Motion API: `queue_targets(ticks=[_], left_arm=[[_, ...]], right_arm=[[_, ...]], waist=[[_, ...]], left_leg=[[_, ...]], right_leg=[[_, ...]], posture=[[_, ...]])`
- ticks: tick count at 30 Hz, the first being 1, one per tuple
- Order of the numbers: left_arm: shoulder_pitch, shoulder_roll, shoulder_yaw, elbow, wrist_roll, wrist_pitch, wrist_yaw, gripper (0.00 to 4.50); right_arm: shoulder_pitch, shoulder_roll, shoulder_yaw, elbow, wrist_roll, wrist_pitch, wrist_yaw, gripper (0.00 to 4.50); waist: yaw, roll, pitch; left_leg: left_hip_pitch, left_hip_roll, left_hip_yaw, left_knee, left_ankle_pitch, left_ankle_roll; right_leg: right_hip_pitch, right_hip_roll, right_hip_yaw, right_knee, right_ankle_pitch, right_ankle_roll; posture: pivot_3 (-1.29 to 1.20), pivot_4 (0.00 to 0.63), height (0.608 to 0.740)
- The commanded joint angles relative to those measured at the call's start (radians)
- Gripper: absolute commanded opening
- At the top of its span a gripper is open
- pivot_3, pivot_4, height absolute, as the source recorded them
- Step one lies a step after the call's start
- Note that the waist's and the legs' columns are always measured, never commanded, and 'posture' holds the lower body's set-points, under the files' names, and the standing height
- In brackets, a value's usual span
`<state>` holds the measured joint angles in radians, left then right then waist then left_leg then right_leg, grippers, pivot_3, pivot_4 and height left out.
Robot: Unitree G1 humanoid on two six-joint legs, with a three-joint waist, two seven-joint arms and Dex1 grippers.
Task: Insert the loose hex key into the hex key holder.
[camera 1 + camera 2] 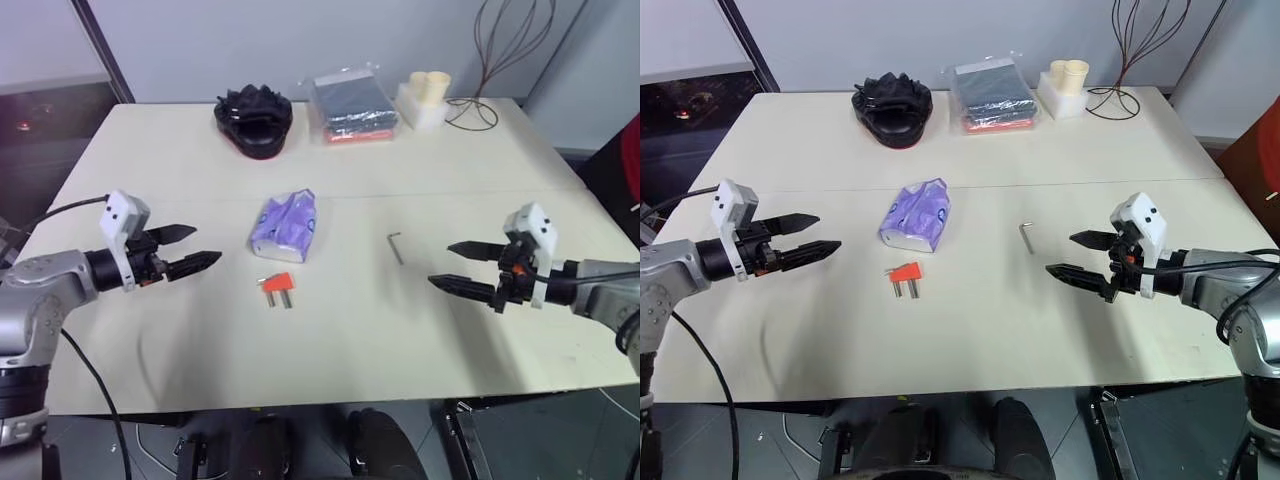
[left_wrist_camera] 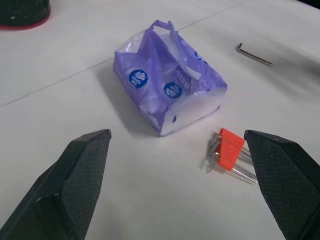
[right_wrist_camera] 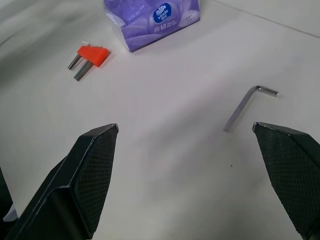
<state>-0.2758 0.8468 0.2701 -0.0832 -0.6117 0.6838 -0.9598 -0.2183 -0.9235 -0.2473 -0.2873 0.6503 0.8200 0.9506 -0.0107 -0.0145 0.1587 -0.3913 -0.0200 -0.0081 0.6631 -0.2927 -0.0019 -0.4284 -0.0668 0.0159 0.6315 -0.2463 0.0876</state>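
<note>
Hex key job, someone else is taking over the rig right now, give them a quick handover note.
Left gripper: open, empty, above the table.
Right gripper: open, empty, above the table.
Loose hex key: flat on the table, nearer the right gripper.
Hex key holder: flat on the table beside the purple packet, nearer the left gripper.
Done: nothing; key and holder lie apart, untouched.
Left: pick up the key, steady the holder, insert the key.
</note>
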Motion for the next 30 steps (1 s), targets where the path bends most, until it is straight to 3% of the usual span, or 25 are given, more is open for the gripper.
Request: queue_targets(ticks=[1,20,30], left_arm=[[0.005,0.003,0.044,-0.03,-0.009,-0.014,0.015,4.47],[-0.016,-0.012,0.035,-0.013,-0.017,-0.047,0.037,4.47],[-0.032,0.001,0.002,0.014,0.014,-0.093,0.005,4.47]], right_arm=[[-0.021,0.007,-0.006,-0.007,0.0,-0.027,-0.006,4.5],[-0.035,0.008,-0.004,0.022,-0.024,-0.058,-0.026,4.5],[-0.149,0.027,0.064,-0.006,-0.014,-0.047,-0.017,4.5]], waist=[[0.0,0.0,0.0],[0.0,0.0,0.0],[-0.001,0.0,0.0]], left_leg=[[0.0,0.0,0.0,0.0,0.0,0.0],[0.0,0.0,0.0,0.0,0.0,0.0],[0.0,0.0,0.0,0.0,0.0,0.0]], right_leg=[[0.0,0.0,0.0,0.0,0.0,0.0],[0.0,0.0,0.0,0.0,0.0,0.0],[0.0,0.0,0.0,0.0,0.0,0.0]], posture=[[0.0,0.15,0.74],[0.0,0.15,0.74],[0.0,0.15,0.74]])
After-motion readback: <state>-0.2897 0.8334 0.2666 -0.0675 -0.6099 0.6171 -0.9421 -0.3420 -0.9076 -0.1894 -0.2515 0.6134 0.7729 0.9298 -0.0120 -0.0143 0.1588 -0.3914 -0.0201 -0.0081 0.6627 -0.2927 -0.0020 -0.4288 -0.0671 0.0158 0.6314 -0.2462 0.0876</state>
